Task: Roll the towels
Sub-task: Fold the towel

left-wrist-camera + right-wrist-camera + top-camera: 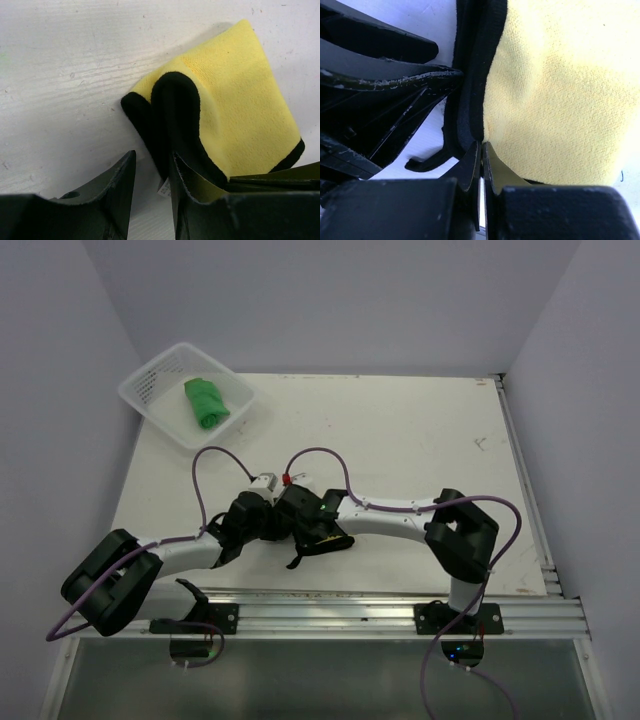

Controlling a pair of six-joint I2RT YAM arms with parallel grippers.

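The left tool (152, 159) is open around the black fold of the yellow towel (240, 100). The right tool (481, 149) is closed at that fold. The green towel (205, 403) lies in the far-left basket (148, 392).

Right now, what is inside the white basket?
One rolled green towel lies in the basket; I see nothing else in it. The floor beneath the towel is covered, so I cannot see it.
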